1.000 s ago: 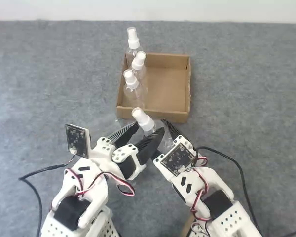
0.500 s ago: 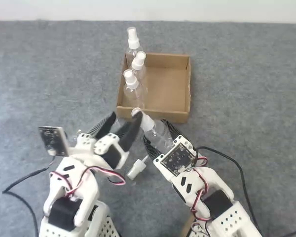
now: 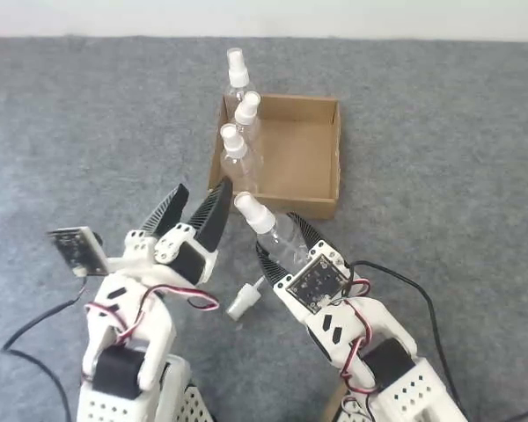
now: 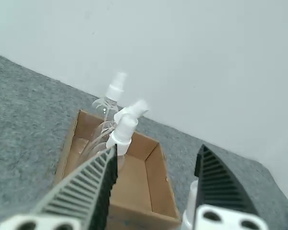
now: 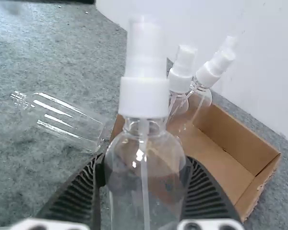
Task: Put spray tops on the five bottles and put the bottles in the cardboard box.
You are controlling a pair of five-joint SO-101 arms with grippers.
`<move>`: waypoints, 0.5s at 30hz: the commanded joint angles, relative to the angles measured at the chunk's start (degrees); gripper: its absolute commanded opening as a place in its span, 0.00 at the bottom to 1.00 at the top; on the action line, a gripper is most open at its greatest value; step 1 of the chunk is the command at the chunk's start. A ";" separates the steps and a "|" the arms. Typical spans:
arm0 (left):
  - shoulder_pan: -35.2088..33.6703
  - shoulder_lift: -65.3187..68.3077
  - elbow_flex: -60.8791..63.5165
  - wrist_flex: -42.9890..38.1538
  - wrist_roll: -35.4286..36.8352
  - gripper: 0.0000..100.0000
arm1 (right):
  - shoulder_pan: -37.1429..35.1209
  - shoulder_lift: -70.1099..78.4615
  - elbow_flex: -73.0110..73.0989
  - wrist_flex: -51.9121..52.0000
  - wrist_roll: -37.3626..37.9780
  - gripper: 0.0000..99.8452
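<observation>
Now the capped bottle [image 5: 144,158] wants to go into the box [image 3: 337,158], and I judge the way to do it well is to lift it above the near wall first, bring it upright, and only then lower it onto the bare floor on the box's right side. My right gripper [image 3: 282,242] is clenched round the bottle's body, one finger on each side, with the spray head leaning out past my fingertips toward the box. The bottle's head is just short of the near wall, so the carry is short, but a low path would catch the cardboard edge. Two bottles [image 3: 236,156] stand inside along the left wall. A third bottle [image 3: 238,75] stands at the far left corner, and I cannot tell whether it is in the box or just behind it. I should keep well to the right of those and let go only once the base sits flat, since a tall, light bottle will tip easily. My left gripper [image 3: 202,186] hangs released, its fingers spread, just left of the held bottle and not touching it. It should hold off until the drop is made. For the last round, a loose top [image 3: 245,301] lies on the carpet [image 3: 440,158] between my arms, and a bare bottle [image 5: 62,117] lies on its side near the box's front.
</observation>
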 commanded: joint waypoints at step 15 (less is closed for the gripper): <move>8.70 -1.05 0.31 2.55 -6.15 0.25 | -0.13 -1.80 0.97 -1.01 0.88 0.06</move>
